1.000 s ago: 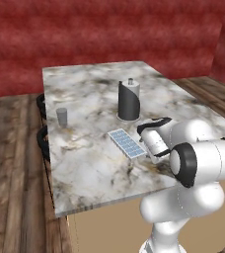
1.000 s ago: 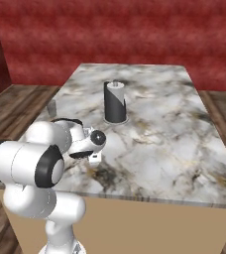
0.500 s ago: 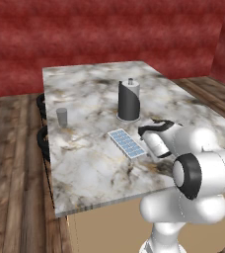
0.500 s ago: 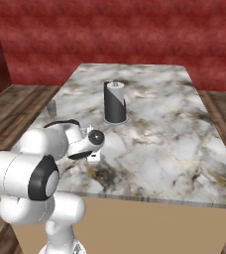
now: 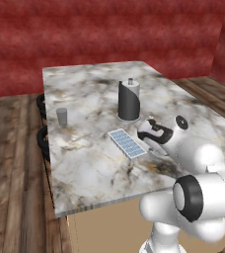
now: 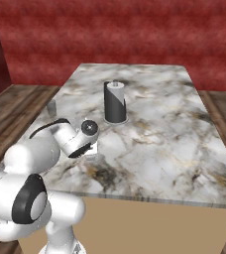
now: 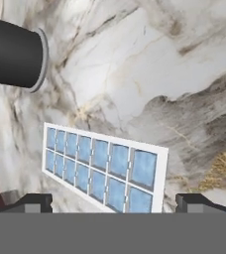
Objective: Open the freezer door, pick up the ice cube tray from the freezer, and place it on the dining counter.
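Note:
The ice cube tray [image 5: 128, 143], white with pale blue cells, lies flat on the marble dining counter [image 5: 85, 168], near its middle. My gripper [image 5: 145, 134] hovers just to the right of the tray, open and holding nothing. In the hand view the tray [image 7: 102, 166] lies just ahead of the gripper [image 7: 114, 203], between the two spread dark fingertips [image 7: 33, 202], apart from both. In the right base view my own arm covers the hand above the dining counter [image 6: 154, 124]. The freezer and the freezer door are out of view.
A dark paper-towel holder [image 5: 129, 101] [image 6: 115, 102] [image 7: 11, 54] stands upright just beyond the tray. A small grey cup [image 5: 61, 116] sits near the counter's left edge. Dark stools [image 5: 42, 141] stand by that edge. A red wall lies behind and wooden floor surrounds the island.
The arm's elbow and shoulder have swung lower and toward the camera. The hand stays beside the tray with its jaws open. The tray has not moved.

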Controlling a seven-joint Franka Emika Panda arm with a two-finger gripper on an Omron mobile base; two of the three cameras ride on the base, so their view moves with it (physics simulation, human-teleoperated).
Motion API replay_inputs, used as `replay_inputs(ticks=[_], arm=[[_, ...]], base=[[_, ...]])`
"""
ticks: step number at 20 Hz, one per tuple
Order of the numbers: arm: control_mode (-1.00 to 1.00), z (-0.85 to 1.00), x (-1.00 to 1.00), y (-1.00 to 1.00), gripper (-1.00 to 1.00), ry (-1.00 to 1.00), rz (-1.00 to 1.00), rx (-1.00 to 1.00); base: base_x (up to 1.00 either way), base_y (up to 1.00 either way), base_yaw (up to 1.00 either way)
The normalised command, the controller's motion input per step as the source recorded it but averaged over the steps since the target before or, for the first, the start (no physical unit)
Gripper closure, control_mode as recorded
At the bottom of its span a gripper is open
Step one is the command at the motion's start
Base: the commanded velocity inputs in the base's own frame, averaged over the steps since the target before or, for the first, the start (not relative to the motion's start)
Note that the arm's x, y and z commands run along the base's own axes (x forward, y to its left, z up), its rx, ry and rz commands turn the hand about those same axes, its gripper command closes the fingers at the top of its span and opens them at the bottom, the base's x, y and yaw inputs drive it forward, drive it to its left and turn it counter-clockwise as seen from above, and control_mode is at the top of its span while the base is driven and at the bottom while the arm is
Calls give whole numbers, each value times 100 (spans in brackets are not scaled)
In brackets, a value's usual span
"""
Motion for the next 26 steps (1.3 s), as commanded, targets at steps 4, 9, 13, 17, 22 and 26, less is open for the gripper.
replay_inputs(ticks=[4, 9, 13, 17, 22, 26], arm=[[-100, 45, -12, -16, -100, 10, 0, -7], [-100, 35, -21, -20, -100, 11, 1, -9], [-100, 24, -32, -23, -100, 8, 3, -9], [-100, 32, -36, -12, -100, 13, 1, -7], [-100, 29, -51, -6, -100, 13, 1, -5], [-100, 26, -83, 0, -100, 11, 5, -1]], base=[[0, 0, 0], [0, 0, 0], [0, 0, 0], [0, 0, 0], [0, 0, 0], [0, 0, 0]])
